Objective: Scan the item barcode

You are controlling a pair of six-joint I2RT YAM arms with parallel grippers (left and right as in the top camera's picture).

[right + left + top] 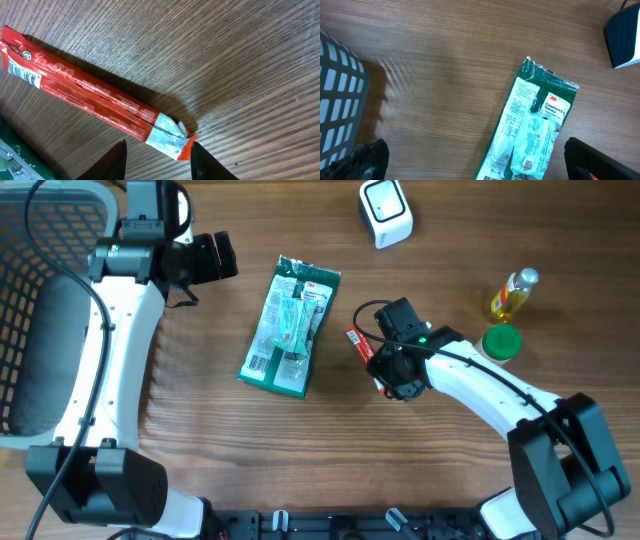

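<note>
The task looks to be at its beginning: the red stick packet (95, 100) lies flat on the surface (240, 60), about the middle and a little toward the right edge, with its barcode (22, 72) at the end away from the right gripper (157, 160). This gripper is partly open, its two fingers on either side of the silver end of the packet and not closed on it. I judge that gripping, lifting and carrying the packet to the white scanner (385, 212) at the far edge is all left to do, while the left gripper (205, 258) hangs wide open and empty beside the green package (290, 325).
</note>
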